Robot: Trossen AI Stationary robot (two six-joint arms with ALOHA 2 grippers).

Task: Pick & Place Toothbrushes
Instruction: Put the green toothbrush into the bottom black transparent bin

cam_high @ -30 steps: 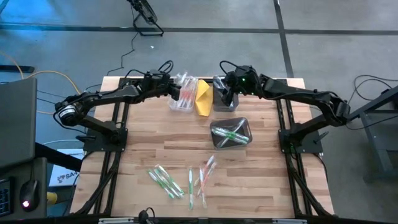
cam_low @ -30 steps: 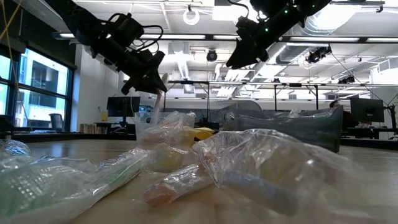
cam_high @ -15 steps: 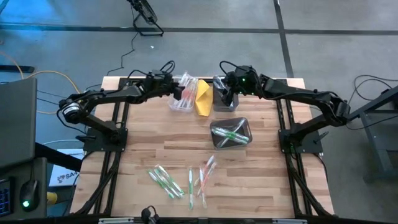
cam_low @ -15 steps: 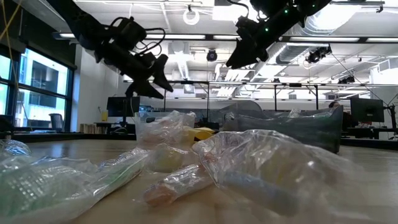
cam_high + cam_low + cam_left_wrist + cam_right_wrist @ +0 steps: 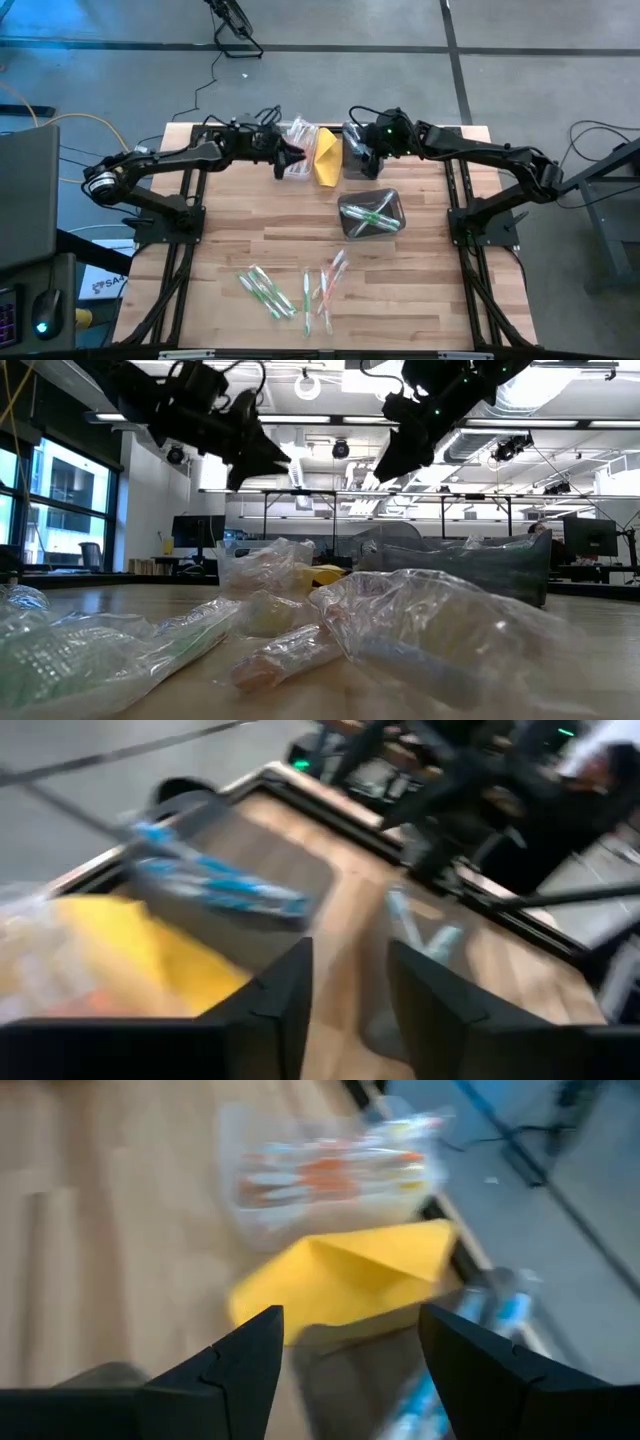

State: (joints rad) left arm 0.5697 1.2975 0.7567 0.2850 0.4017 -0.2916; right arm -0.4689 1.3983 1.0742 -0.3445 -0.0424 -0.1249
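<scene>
Loose wrapped toothbrushes (image 5: 290,288) lie on the near part of the table and fill the low view's foreground (image 5: 300,630). A clear bin (image 5: 296,152) at the far side holds red/orange toothbrushes (image 5: 330,1170). A dark bin (image 5: 360,160) holds blue ones (image 5: 215,885). A grey bin (image 5: 372,215) holds green ones. My left gripper (image 5: 350,985) is open and empty above the clear bin's left side (image 5: 285,155). My right gripper (image 5: 350,1345) is open and empty above the dark bin (image 5: 358,150).
A yellow folded object (image 5: 327,157) stands between the clear bin and the dark bin. Bare wood (image 5: 250,225) lies between the bins and the loose toothbrushes. Both arms are high above the table in the low view (image 5: 250,440).
A second ago a thin reddish stick hung below my left gripper over the clear bin. The gripper has opened and let it go, and the stick no longer shows. The gripper has then risen.
</scene>
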